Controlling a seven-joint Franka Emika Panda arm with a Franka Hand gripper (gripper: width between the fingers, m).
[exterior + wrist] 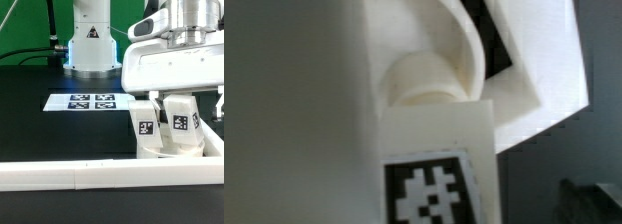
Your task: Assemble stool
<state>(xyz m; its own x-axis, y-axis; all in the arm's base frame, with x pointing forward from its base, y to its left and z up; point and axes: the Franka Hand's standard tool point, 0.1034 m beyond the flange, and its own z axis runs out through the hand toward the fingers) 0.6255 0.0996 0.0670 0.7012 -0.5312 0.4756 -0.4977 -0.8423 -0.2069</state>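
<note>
By the border rail (60,176), tagged stool legs (178,122) stand upright on the seat (160,150), gripper (172,100) apparently released, its right fingertip in view.

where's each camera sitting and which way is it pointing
exterior view: off the arm, low at the table edge, looking across the border rail at the marker board and tagged stool parts; the arm's base and the gripper show.
wrist view: on the wrist, pressed close to a white tagged leg; the right fingertip shows.
shared: the tagged white stool parts.
</note>
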